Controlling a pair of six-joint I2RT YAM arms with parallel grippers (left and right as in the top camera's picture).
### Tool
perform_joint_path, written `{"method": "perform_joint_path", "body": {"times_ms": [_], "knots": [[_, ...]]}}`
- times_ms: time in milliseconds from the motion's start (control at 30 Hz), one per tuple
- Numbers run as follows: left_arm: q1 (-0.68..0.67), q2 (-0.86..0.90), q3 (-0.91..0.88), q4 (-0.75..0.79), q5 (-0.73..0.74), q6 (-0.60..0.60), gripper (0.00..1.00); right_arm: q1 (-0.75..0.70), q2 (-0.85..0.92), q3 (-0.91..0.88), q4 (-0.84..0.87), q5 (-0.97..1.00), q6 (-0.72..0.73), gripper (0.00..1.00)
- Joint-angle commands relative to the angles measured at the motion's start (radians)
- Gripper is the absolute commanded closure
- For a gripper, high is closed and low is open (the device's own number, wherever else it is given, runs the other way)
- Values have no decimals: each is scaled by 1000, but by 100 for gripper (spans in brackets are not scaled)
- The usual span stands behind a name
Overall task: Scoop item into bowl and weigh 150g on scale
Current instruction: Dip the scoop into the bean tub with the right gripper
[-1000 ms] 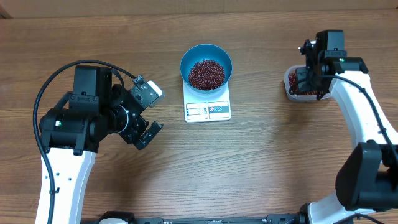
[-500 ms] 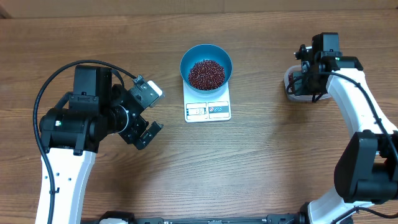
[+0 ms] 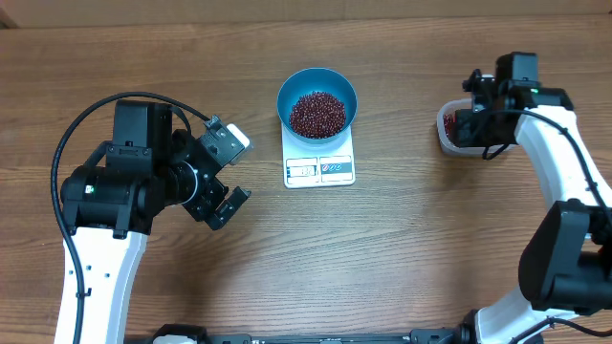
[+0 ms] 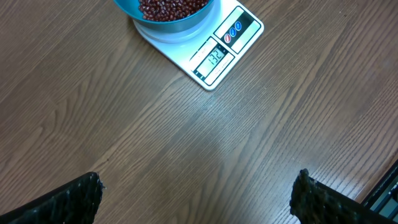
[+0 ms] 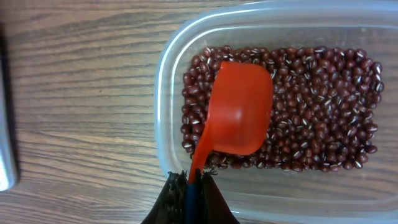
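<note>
Red scoop [image 5: 239,115] was clamped in the right claw [image 5: 189,186] and dipped in the beans [image 5: 323,124] in the tub [image 5: 166,81] at 3 o'clock. The wrist had been lowered and twisted over the last second, so another load was likely coming. Bowl [image 3: 285,91] was sat on the scale [image 3: 319,169] at 12, part-filled. Left claw [image 3: 234,174] was spread apart at 9, with open counter [image 3: 402,248] between.

Left arm folded at the left side, elbow bent, left gripper [image 3: 232,172] jaws spread wide and empty, right arm stretched forward at the far right, right gripper [image 5: 191,185] jaws pinched tight on red scoop [image 5: 239,109] handle
</note>
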Motion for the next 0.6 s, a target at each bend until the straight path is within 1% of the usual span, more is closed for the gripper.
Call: {"method": "perform_joint_path", "body": {"times_ms": [0,133,300,567], "knots": [[-2,2,-5,1,0,-10,1,-49,8,13,-8,-175,22,96],[-2,2,-5,1,0,-10,0,-122,9,13,-3,-311,22,96],[-2,2,-5,1,0,-10,0,-205,17,13,-8,-422,22,96],[-2,2,-5,0,0,-10,0,-270,51,13,-13,-437,23,96]]}}
